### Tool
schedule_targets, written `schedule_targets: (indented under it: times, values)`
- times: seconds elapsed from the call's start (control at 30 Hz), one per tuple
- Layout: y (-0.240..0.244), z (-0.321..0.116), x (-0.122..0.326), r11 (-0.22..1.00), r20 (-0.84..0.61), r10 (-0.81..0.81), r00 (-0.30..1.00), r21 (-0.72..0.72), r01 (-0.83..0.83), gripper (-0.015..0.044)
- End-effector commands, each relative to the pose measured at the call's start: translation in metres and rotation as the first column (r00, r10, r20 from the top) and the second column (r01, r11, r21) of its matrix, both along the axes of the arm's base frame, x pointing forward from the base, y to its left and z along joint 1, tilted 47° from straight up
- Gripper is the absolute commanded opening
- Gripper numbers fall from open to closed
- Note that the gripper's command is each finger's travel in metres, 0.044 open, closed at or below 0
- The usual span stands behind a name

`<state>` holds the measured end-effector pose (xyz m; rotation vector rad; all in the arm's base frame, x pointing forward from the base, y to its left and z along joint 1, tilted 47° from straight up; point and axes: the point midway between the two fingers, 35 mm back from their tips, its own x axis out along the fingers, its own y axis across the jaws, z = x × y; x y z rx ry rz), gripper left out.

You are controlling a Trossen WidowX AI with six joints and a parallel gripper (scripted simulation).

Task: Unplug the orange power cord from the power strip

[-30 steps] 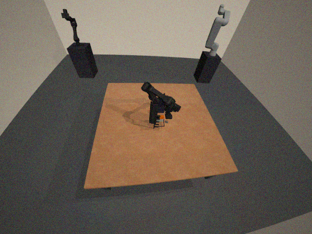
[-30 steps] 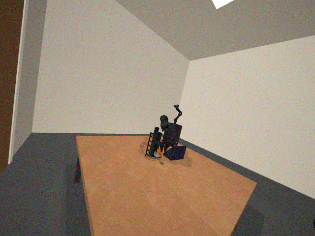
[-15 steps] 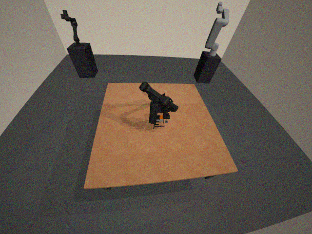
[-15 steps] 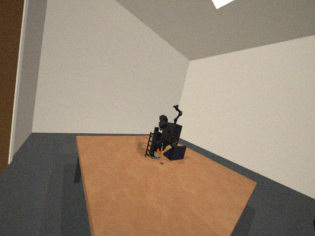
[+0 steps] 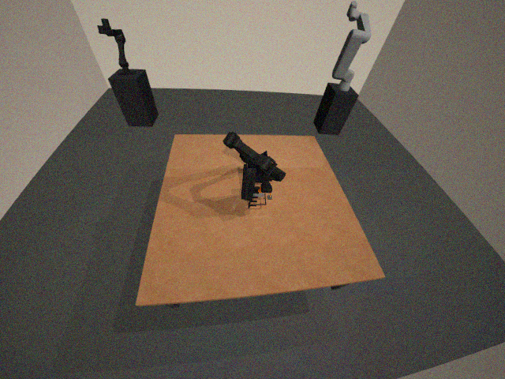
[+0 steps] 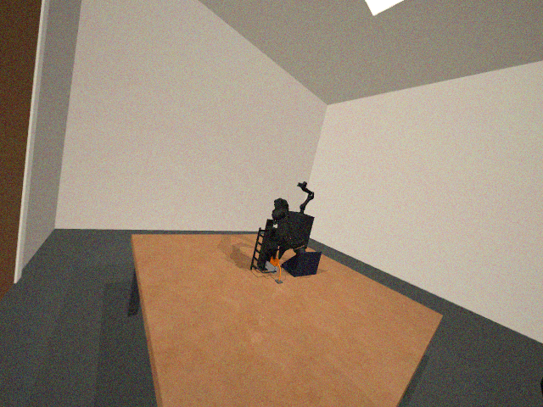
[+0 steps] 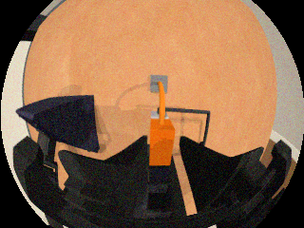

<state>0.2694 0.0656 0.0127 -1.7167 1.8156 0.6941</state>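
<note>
The black claw (image 7: 161, 167) stands part-open, its wedge-shaped fingers flanking the boxy orange plug (image 7: 161, 142) above the smooth wooden bench (image 7: 190, 45); a grip isn't evident.

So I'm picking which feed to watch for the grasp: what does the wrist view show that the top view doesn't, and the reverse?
Wrist only: the orange plug standing between the gripper fingers, which are not clamped on it, and its orange cord running to a small grey block.

Top only: the whole arm bent over the table, plus two arms on pedestals behind.

Both: a bit of the orange plug and the tabletop.
</note>
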Motion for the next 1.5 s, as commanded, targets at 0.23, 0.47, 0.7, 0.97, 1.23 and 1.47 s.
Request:
schedule_targets:
  times: [0.23,0.47,0.7,0.97,1.23,1.47]
  values:
    - [-0.011,-0.008,-0.002,1.000,-0.008,0.004,1.000,-0.006,-0.004,0.0160]
    - [-0.011,-0.008,-0.002,1.000,-0.008,0.004,1.000,-0.006,-0.004,0.0160]
    - [-0.009,-0.007,-0.001,1.000,0.000,0.000,1.000,-0.001,0.000,0.0042]
    - [-0.008,-0.007,0.000,1.000,0.000,0.000,1.000,-0.001,0.000,0.0000]
    - [0.000,-0.015,0.001,1.000,-0.001,0.001,1.000,0.000,-0.001,0.0000]
    - [0.008,-0.023,0.002,1.000,-0.002,0.002,1.000,0.001,-0.002,0.0000]
